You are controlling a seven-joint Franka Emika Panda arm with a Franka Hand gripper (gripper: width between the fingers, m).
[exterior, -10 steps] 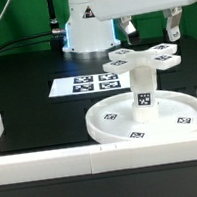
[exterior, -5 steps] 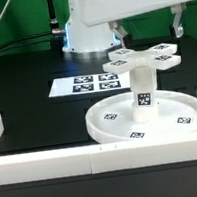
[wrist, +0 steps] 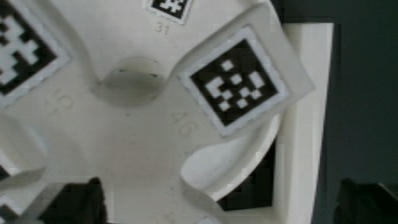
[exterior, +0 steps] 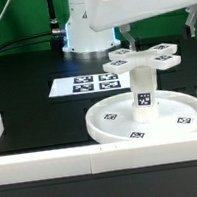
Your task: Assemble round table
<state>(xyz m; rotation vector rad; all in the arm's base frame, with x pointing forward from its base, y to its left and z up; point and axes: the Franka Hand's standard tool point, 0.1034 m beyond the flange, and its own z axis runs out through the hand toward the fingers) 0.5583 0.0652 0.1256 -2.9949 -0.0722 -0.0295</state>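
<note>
Black tabletop point(exterior: 26, 101) fills the scene, with long white border bars point(exterior: 55, 165) nearest the camera, and just behind them the round disc point(exterior: 115, 124) lies flat toward the exterior view's right, its short thick leg point(exterior: 144, 88) standing upright on the hub. On top of that leg sits the cross-shaped piece point(exterior: 141, 56), tags up, while the marker board point(exterior: 83, 85) lies flat off to the exterior view's left. Above and behind, the gripper point(exterior: 159, 23) hangs over the cross, its fingers showing below the arm's white body; in the wrist view its dark fingertips point(wrist: 75, 200) stand wide apart, holding nothing.
</note>
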